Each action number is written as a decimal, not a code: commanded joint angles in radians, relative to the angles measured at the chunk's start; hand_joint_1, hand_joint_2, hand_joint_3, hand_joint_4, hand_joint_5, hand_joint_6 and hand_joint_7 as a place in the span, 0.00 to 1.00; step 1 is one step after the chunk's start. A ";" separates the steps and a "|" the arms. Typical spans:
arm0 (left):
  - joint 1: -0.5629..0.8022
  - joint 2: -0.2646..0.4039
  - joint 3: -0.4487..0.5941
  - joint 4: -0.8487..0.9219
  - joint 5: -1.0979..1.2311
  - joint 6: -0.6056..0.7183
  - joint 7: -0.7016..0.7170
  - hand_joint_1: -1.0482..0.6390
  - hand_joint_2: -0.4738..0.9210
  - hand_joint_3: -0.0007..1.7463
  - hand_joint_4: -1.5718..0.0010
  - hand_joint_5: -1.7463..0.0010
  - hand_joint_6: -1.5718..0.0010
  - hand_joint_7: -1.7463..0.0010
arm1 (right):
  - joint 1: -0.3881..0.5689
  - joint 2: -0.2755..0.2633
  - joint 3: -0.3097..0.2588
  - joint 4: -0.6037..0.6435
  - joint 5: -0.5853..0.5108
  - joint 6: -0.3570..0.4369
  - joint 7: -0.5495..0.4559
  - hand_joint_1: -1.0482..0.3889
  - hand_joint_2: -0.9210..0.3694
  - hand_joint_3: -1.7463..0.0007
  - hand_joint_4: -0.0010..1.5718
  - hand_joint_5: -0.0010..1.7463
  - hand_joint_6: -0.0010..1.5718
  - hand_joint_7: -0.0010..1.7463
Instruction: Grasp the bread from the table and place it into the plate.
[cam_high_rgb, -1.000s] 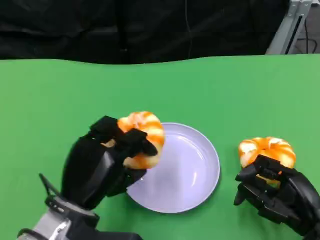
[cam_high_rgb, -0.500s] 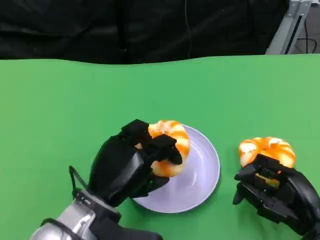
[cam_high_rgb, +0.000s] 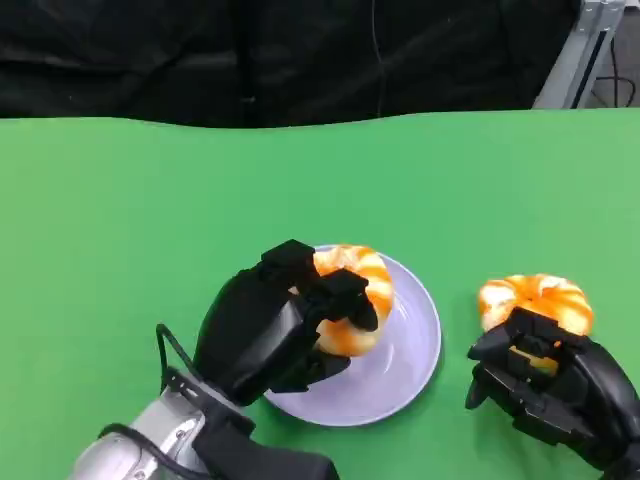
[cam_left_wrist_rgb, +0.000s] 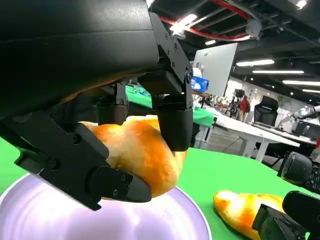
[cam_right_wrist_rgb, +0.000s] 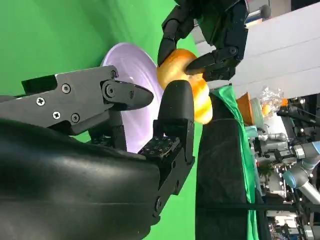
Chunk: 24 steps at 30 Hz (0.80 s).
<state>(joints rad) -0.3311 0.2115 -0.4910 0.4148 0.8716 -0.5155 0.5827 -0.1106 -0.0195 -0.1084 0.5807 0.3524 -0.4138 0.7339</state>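
Here, the robot's left hand (cam_high_rgb: 285, 325) grips a glazed orange-and-cream bread roll (cam_high_rgb: 352, 297) directly over the lavender plate (cam_high_rgb: 410, 355), its black fingers (cam_high_rgb: 345, 290) wrapped across the top and side of the roll. From the head view the roll sits above the plate's left half, with the hand's dark shell covering the plate's near-left rim; the silver left forearm (cam_high_rgb: 140, 450) runs off toward the lower left. The left wrist view shows the same roll (cam_left_wrist_rgb: 142, 152) pinched between fingers above and below, its underside close over the plate's pale surface (cam_left_wrist_rgb: 65, 220); whether it touches the plate cannot be told. To the right of the plate, a second bread roll (cam_high_rgb: 535, 300) of the same colouring lies on the green table (cam_high_rgb: 120, 220), apart from the plate's rim. The right hand (cam_high_rgb: 545, 385) rests just behind that roll on the robot's side, fingers curled up against its near edge; whether they actually clasp it cannot be told from these frames. In the right wrist view the right hand's own fingers (cam_right_wrist_rgb: 175, 115) reach out with a gap between them, and beyond them the left hand (cam_right_wrist_rgb: 210, 27) is seen holding its roll (cam_right_wrist_rgb: 187, 82) beside the plate (cam_right_wrist_rgb: 132, 82). A black backdrop (cam_high_rgb: 300, 50) closes off the far edge of the table.
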 joint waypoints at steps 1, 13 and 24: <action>-0.024 0.001 -0.004 0.028 -0.001 -0.017 0.019 0.53 0.80 0.31 0.55 0.05 0.52 0.25 | -0.002 -0.007 -0.006 -0.003 0.000 -0.004 -0.007 0.71 0.00 0.77 0.33 0.95 0.41 0.64; -0.054 0.002 -0.005 0.056 -0.023 0.000 -0.080 0.48 1.00 0.04 0.49 0.63 0.37 0.91 | 0.009 -0.005 -0.002 -0.042 0.001 0.044 -0.028 0.74 0.00 0.74 0.33 1.00 0.41 0.65; -0.054 0.002 -0.005 0.056 -0.022 -0.001 -0.080 0.48 1.00 0.04 0.49 0.64 0.36 0.93 | 0.009 -0.005 -0.002 -0.043 0.001 0.044 -0.029 0.74 0.01 0.74 0.33 1.00 0.41 0.65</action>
<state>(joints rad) -0.3764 0.2052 -0.4933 0.4666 0.8574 -0.5176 0.5130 -0.1097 -0.0149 -0.1062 0.5528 0.3526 -0.3751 0.7114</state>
